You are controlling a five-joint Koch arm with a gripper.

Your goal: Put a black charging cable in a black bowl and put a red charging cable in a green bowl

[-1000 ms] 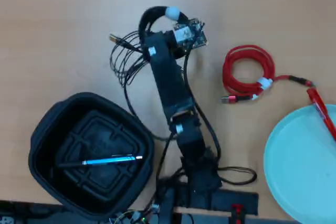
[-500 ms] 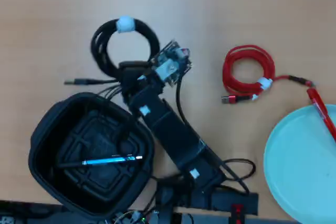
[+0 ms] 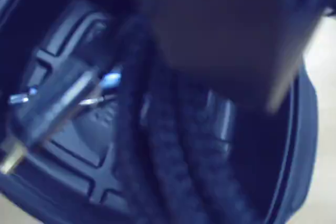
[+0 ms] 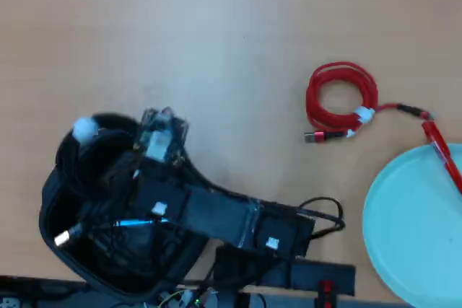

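The black bowl (image 4: 52, 203) sits at the lower left of the overhead view, and my arm reaches over it. My gripper (image 4: 108, 167) is down inside the bowl, but its jaws are dark and blurred, so I cannot tell their state. In the wrist view the black charging cable (image 3: 173, 150) shows in front of the bowl's ribbed bottom (image 3: 84, 145), right under a dark jaw, with a metal-tipped plug (image 3: 47, 108) sticking out to the left. The red charging cable (image 4: 312, 102) lies coiled on the table at the upper right. The green bowl (image 4: 411, 229) is at the lower right and holds nothing.
A straight red stick (image 4: 444, 156) lies across the green bowl's upper rim. The arm's base and loose black wires (image 4: 321, 214) sit along the bottom edge. A white ball (image 4: 85, 129) shows at the black bowl's upper left rim. The wooden table (image 4: 216, 34) stretches above.
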